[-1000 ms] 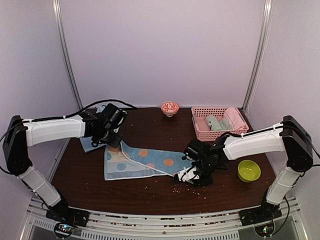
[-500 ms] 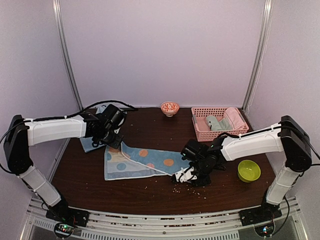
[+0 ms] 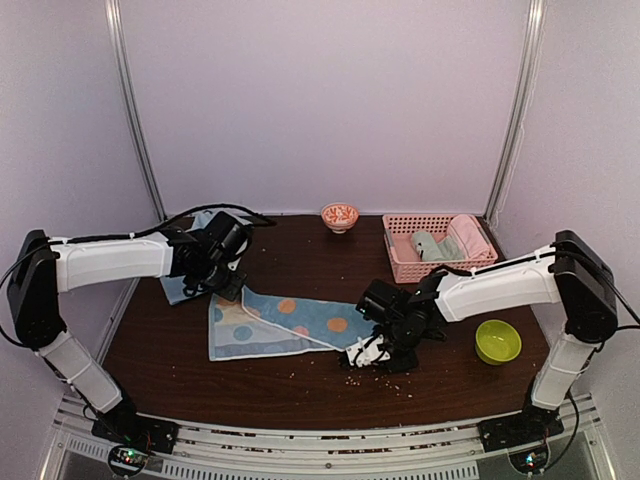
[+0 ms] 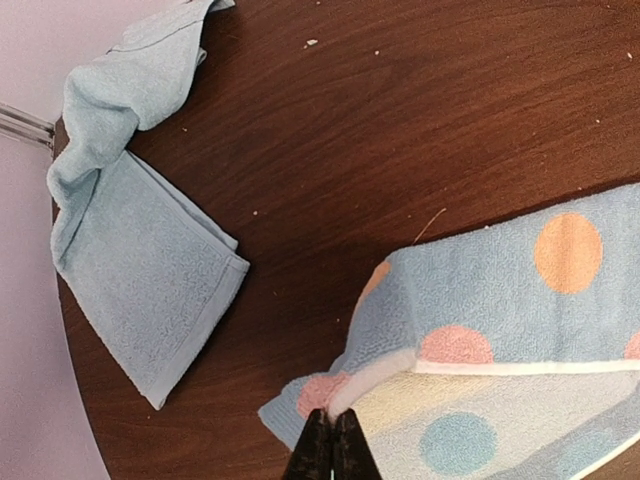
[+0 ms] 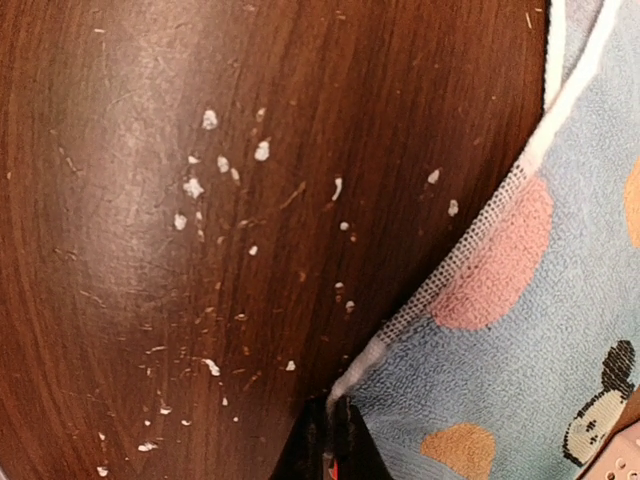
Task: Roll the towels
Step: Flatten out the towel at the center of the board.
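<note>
A dark wooden table point(image 3: 300, 390), flecked with white crumbs point(image 5: 215, 165), stands inside pale lilac walls point(image 3: 330, 100). The spotted towel point(image 3: 290, 322) lies spread mid-table. The left gripper point(image 4: 325, 442) is pinched on its far-left corner and the right gripper point(image 5: 330, 435) on its near-right corner (fingertips together on the hem). The plain towel point(image 4: 140, 250) lies crumpled far left. A pink basket point(image 3: 430, 270) and a lime bowl point(image 3: 497, 341) sit to the right.
</note>
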Robot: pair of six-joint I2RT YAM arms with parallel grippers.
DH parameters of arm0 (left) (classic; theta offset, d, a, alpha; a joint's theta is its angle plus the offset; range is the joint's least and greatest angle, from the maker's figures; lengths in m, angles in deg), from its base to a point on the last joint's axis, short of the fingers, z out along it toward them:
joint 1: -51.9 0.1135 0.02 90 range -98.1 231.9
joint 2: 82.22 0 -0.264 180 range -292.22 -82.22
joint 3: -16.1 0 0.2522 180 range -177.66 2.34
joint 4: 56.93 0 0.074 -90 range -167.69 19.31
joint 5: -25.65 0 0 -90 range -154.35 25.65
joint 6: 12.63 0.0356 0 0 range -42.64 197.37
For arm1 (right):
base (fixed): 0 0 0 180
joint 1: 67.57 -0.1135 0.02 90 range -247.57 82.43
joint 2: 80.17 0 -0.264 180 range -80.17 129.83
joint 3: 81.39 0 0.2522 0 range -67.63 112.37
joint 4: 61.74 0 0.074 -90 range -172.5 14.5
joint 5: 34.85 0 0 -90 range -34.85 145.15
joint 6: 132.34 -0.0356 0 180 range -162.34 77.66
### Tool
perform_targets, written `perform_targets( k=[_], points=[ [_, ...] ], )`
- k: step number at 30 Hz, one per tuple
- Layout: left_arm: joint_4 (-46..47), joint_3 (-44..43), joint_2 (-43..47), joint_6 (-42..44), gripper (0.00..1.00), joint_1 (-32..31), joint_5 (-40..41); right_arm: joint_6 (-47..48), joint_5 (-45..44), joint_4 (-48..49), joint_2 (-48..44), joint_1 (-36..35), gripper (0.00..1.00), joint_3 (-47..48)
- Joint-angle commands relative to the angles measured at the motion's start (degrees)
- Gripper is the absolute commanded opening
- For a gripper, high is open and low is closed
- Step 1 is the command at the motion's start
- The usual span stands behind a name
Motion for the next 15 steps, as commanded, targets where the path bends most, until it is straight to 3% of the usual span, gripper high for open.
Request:
perform_targets(
  k=[1,11,15],
  points=[
    [0.5,0.6,0.7,1.0,0.0,0.3,0.1,-1.1,-3.4,-1.4,-0.5,0.5,0.0,-1.0],
    [-4.5,-1.8,7.7,1.3,0.0,0.3,2.0,-11.4,-1.2,-6.2,-14.2,12.4,0.0,12.5],
    [-6.3,-5.9,12.6,3.6,0.0,0.2,-2.3,-13.6,-0.4,-6.3,-19.5,18.3,0.0,17.8]
  ],
)
